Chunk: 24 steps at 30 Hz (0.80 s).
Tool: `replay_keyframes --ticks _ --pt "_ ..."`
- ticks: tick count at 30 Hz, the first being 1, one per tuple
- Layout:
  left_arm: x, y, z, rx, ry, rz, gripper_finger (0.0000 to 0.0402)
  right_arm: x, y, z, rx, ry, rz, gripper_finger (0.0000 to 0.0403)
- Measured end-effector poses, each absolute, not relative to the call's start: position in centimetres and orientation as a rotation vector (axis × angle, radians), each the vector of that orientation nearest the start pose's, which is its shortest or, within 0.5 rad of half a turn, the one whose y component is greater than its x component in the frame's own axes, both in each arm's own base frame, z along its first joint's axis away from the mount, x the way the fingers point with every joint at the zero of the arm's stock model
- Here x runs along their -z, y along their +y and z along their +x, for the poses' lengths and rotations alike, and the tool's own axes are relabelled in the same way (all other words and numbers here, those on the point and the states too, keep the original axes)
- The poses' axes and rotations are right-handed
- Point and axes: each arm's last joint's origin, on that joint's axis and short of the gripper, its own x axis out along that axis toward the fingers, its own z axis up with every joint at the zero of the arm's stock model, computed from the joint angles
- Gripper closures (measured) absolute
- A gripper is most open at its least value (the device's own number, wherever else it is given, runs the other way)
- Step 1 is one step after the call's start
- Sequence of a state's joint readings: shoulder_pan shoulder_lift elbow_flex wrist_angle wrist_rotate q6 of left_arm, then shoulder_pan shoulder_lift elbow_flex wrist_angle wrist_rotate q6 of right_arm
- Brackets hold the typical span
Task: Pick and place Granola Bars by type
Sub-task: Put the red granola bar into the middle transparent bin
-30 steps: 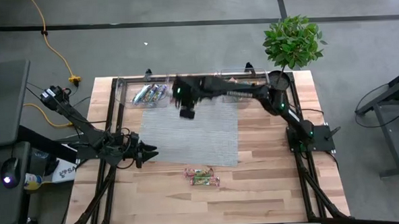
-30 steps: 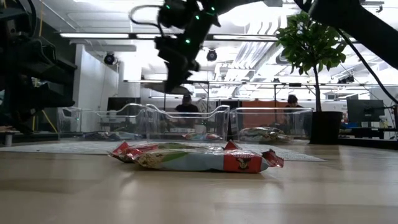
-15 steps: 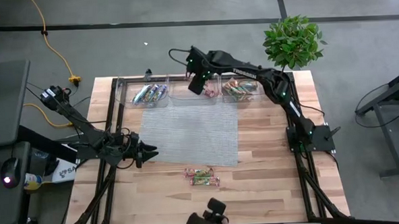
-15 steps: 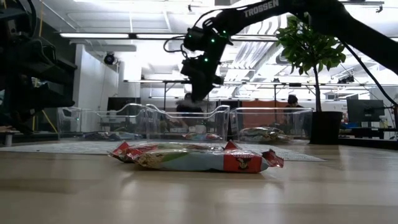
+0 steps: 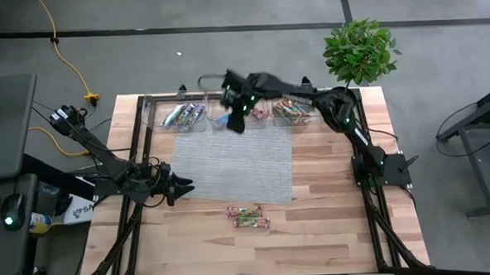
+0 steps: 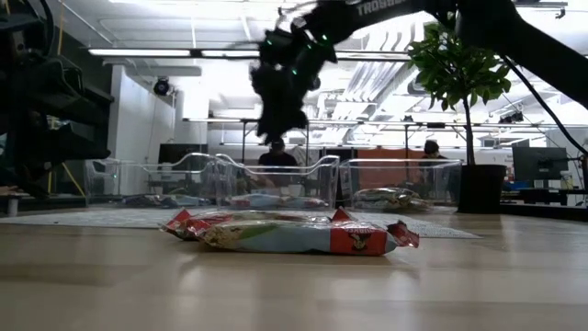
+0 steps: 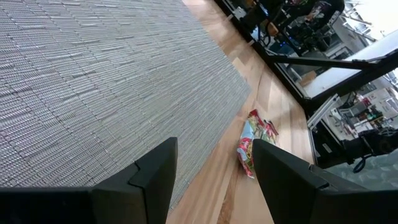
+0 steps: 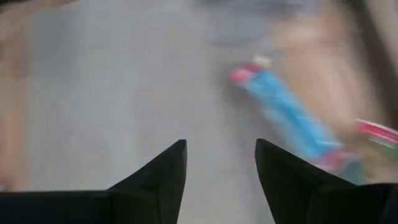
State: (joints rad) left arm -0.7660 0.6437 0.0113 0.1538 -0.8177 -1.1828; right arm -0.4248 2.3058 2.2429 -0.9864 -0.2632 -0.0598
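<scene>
Lying on the bare wooden table [image 5: 332, 225] just beyond the near edge of the grey woven mat [image 5: 230, 167], two granola bars [image 5: 247, 218] show shiny wrappers in pale green-blue with red ends. They rest side by side, touching, their long axes parallel to the table's front edge.

Three clear plastic bins stand in a row along the far edge. The left bin [image 5: 182, 116] holds blue-silver bars lying at a slant. The middle bin [image 5: 237, 115] holds a blue bar with red ends [image 8: 286, 115], blurred in the right wrist view. The right bin [image 5: 293, 110] holds green-orange bars.

The right gripper [image 5: 234, 120] hangs over the middle bin, fingers spread and empty. The left gripper [image 5: 181, 188] waits low at the mat's left edge, fingers [image 7: 155, 177] apart, grasping nothing.
</scene>
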Motion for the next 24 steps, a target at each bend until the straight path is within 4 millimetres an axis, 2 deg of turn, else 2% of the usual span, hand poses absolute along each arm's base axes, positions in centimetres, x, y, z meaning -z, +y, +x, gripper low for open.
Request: replay_keyframes --ticks 4,7,11,13,17,20,24 --pt "-12.5 -6.8 10.1 -0.235 0.257 -0.827 0.0196 -26.2 -14.4 47.1 -0.061 0.992 0.22 0.0226" --pt "-12.5 -6.8 10.1 -0.235 0.257 -0.826 0.0196 -26.4 -9.5 48.1 -0.181 1.004 0.164 0.0226" --pt "-12.5 -6.8 10.1 -0.226 0.265 -0.822 0.0196 -26.1 -3.2 48.6 -0.215 1.082 0.048 0.0226" --pt "-12.5 -6.8 10.1 -0.214 0.276 -0.814 0.0196 -26.0 -0.9 48.6 -0.192 1.107 -0.009 0.0226" --pt "-12.5 -6.9 10.1 -0.203 0.286 -0.811 0.0195 -25.4 2.9 48.5 -0.134 1.141 -0.067 0.0226" --pt "-12.5 -6.9 10.1 -0.193 0.295 -0.812 0.0196 -24.5 4.7 48.8 -0.077 1.139 -0.02 0.0226" --pt "-12.4 -7.0 10.1 -0.181 0.309 -0.805 0.0196 -21.5 6.4 48.6 -0.031 1.167 0.066 0.0226"
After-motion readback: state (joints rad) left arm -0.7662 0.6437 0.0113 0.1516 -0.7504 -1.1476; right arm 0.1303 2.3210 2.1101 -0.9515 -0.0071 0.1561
